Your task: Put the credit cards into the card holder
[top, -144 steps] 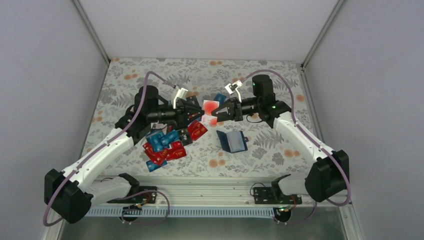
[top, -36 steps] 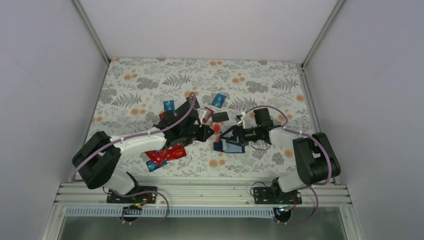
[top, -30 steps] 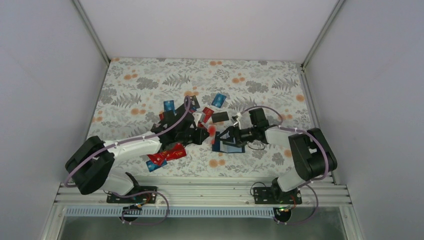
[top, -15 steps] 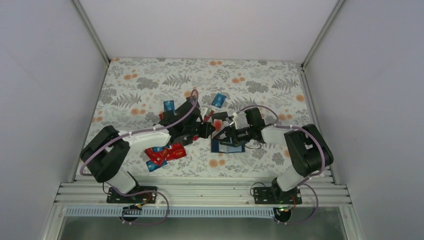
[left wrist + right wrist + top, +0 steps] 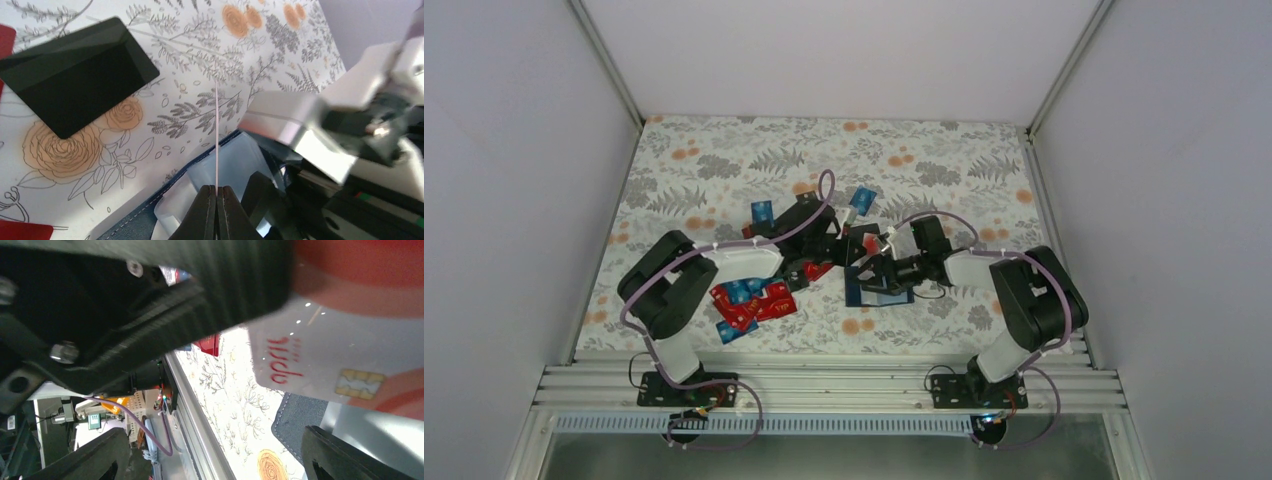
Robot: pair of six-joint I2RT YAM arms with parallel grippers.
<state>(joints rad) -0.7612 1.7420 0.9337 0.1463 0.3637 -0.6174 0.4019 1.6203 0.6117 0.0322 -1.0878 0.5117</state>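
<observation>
Progress is seen since a second ago: the white-and-red card [image 5: 218,145], clenched edge-on in the left end effector [image 5: 217,192], has been carried across to the card holder [image 5: 876,292], which lies on the counter [image 5: 724,170] beneath the spread-fingered right end effector [image 5: 871,272]. Insertion is judged imminent; other credit cards [image 5: 749,300] are left loose.

L arm [image 5: 724,262] folded sharply at the elbow close to its base, forearm stretched right twd centre; L tool [image 5: 216,194] had its fingers pressed together, pinching a card [image 5: 218,135] edge-on; R arm [image 5: 984,270] was bent the same way, forearm low and pointing left; R tool [image 5: 215,442] had its fingers spread wide; the 2 tools met nearly tip to tip in the top view.
</observation>
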